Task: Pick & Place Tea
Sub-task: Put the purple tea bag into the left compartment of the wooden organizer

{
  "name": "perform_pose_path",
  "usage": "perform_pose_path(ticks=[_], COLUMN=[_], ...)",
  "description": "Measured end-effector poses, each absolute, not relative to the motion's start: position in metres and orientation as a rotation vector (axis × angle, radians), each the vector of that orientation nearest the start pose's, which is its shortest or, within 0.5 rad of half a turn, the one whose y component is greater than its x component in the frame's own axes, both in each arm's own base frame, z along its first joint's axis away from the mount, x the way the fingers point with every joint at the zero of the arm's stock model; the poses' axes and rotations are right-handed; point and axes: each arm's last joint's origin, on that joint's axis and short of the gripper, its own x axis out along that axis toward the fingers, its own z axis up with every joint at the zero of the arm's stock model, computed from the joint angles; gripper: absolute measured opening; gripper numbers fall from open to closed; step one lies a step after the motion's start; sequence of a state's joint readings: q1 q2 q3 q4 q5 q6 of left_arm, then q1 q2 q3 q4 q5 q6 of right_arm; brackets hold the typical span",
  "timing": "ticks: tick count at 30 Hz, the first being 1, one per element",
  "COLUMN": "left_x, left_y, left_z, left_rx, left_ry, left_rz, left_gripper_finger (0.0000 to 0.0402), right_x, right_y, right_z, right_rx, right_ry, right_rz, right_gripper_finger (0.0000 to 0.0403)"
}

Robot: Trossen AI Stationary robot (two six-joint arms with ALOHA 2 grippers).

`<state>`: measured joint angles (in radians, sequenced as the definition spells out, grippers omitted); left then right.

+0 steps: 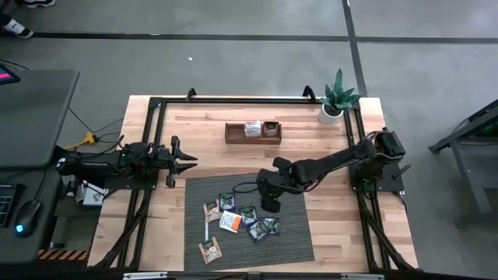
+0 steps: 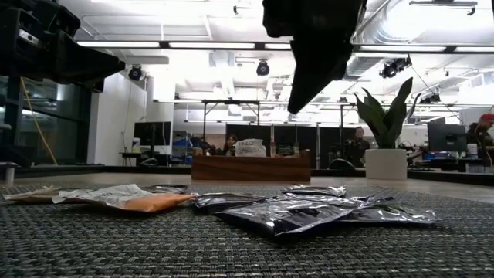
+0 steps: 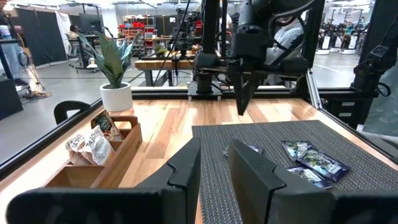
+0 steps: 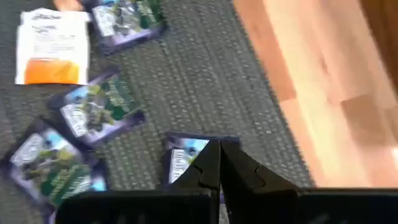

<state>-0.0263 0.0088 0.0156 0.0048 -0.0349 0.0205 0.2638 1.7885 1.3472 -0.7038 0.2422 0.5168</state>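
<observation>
Right gripper [image 1: 269, 205] (pinched) above tea [image 1: 247, 215]

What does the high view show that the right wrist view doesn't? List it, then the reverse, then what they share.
Only the high view: the left gripper waiting off the mat's left edge, the wooden tray and the potted plant. Only the right wrist view: the right gripper shut, empty, above a dark sachet. Both: the grey mat and the scattered tea sachets.
</observation>
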Motion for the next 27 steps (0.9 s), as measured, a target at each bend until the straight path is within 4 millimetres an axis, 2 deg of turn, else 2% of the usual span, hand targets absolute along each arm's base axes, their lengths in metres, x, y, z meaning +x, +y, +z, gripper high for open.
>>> perform_pose_path(ticks=[5,8,12,15,22,27], left_x=[0.097,0.097,0.097,0.097,0.097,0.097], left_y=[-0.002,-0.002,-0.002,-0.002,-0.002,-0.002], left_z=[0.169,0.169,0.169,0.169,0.169,0.169], left_rx=[0.02,0.02,0.02,0.02,0.02,0.02], left_ry=[-0.011,-0.012,-0.012,-0.012,-0.012,-0.012], left_rz=[0.009,0.009,0.009,0.009,0.009,0.009], left_gripper_finger=[0.0082,0.0082,0.0082,0.0082,0.0082,0.0082], right_x=[0.344,0.342,0.337,0.335,0.341,0.347], right_y=[0.088,0.088,0.085,0.082,0.083,0.082], right_z=[0.204,0.192,0.179,0.171,0.148,0.147], right_rx=[0.239,0.255,0.234,0.21,0.188,0.159], right_ry=[1.154,1.144,1.173,1.206,1.248,1.265], right_rz=[-0.212,-0.183,-0.165,-0.166,-0.156,-0.197], right_gripper_finger=[0.0,0.0002,0.0022,0.0056,0.0169,0.0232])
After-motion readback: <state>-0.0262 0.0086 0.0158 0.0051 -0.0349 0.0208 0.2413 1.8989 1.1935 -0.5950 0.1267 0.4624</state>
